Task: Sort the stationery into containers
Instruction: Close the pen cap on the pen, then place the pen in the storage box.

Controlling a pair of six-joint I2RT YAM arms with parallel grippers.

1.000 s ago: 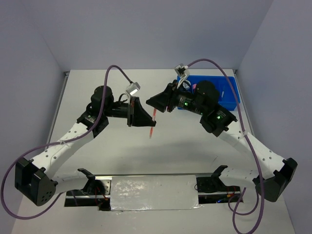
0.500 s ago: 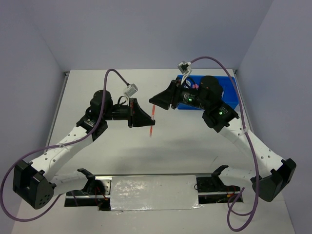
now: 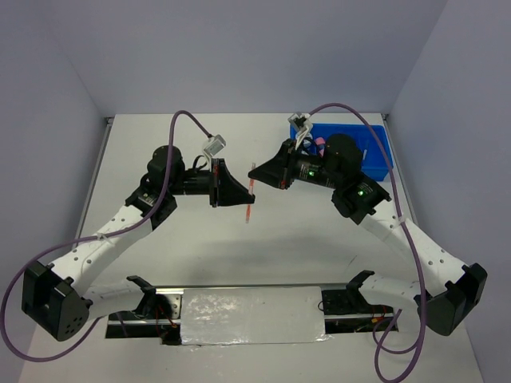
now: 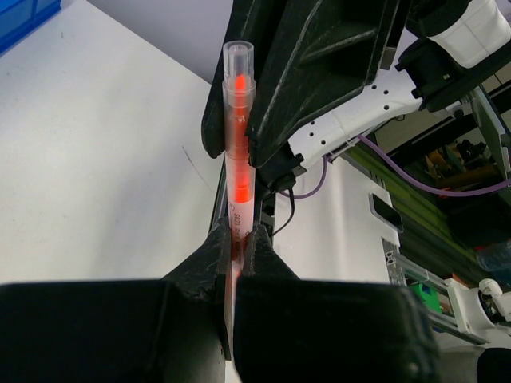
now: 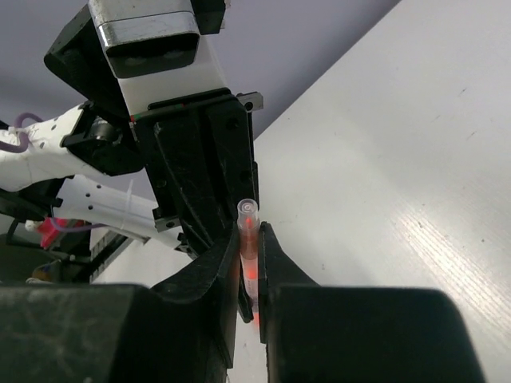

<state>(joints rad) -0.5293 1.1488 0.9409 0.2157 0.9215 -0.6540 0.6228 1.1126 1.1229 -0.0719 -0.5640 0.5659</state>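
A thin orange pen (image 3: 250, 195) with a clear cap hangs upright in the air over the middle of the table. My left gripper (image 3: 242, 199) is shut on its lower part; in the left wrist view the pen (image 4: 238, 144) rises from between the fingers (image 4: 215, 255). My right gripper (image 3: 254, 172) is shut on the pen's upper part; in the right wrist view the pen (image 5: 250, 239) sits pinched between the fingers (image 5: 275, 263). The blue tray (image 3: 377, 153) lies at the far right, behind the right arm. The other stationery is partly hidden.
The right arm's wrist covers most of the tray's left half; something pink (image 3: 318, 144) shows there. A corner of the blue tray shows in the left wrist view (image 4: 24, 12). The two grippers face each other, almost touching.
My right gripper rose slightly, then came back down onto the pen's upper end and now pinches it. My left gripper has stayed almost still, holding the pen.
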